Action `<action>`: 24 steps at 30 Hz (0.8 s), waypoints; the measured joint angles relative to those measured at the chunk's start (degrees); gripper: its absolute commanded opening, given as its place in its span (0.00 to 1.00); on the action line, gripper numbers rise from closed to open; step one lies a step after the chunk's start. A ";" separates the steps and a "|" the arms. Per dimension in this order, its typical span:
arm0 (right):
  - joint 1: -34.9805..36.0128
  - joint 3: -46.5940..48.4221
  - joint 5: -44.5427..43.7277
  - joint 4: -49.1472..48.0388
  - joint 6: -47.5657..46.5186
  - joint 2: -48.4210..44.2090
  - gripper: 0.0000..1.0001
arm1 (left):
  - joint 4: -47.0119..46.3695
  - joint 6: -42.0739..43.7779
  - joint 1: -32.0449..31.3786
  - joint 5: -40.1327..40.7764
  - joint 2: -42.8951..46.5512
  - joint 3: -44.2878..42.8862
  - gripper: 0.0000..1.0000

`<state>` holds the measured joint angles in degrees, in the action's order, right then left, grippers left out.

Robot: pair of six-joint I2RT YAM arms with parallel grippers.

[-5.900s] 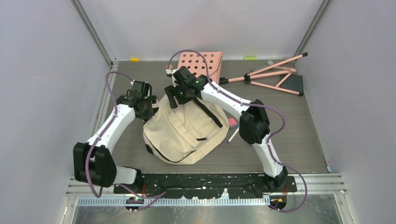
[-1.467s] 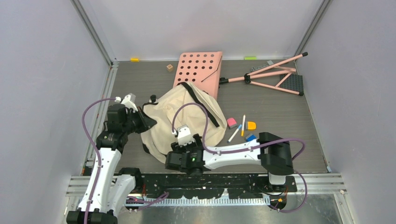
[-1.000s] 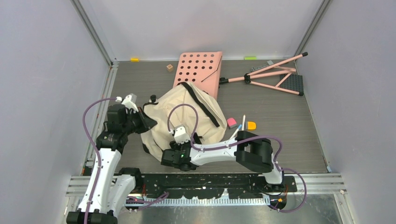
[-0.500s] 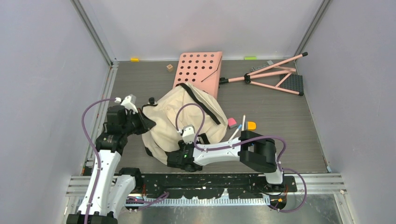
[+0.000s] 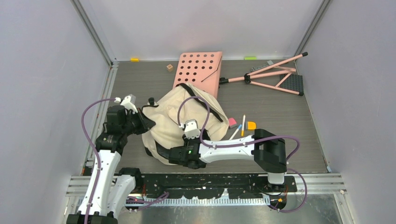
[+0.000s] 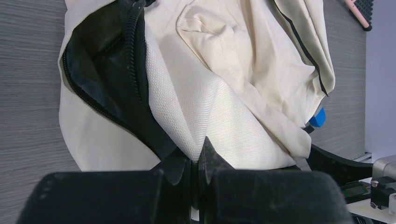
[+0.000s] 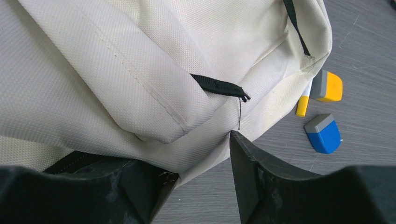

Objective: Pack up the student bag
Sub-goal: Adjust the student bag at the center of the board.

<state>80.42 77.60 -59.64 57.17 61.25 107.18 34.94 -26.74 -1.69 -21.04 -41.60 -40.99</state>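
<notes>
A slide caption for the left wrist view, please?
Left gripper shut on a fold of the student bag beside its open zipper.

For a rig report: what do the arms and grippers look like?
White links and black joints form the left arm and right arm, each trailing a purple cable. Black tapered fingers form the left gripper and right gripper. A green light marks the right wrist.

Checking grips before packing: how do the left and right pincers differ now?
The left pincer is shut, pinching a fold of the cream backpack beside its open zipper; the right pincer is open, gripping nothing. The left works at the bag's left side, the right at its near edge. Both are black and against its fabric.
</notes>
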 measured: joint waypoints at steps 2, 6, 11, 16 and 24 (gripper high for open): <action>-0.02 0.11 -0.26 0.00 -0.55 0.02 0.62 | -0.07 0.00 0.00 -0.11 0.00 0.00 0.00; -0.04 0.96 -0.46 0.44 -1.81 0.02 0.66 | -0.52 0.00 0.00 -0.63 0.00 0.00 0.00; -0.15 2.75 -0.24 0.35 -4.57 0.00 0.67 | -0.81 0.00 0.11 -1.11 0.00 0.00 0.00; -0.33 3.74 1.14 -0.13 -6.73 -0.20 0.55 | -0.83 0.00 0.11 -1.44 -0.02 0.00 0.00; -1.40 2.21 4.94 -2.60 -6.71 -0.85 0.52 | -0.81 0.00 0.11 -2.64 -0.15 0.00 0.00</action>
<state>79.02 79.81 -54.70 54.57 54.54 106.32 34.13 -26.74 -1.58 -23.68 -41.76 -40.99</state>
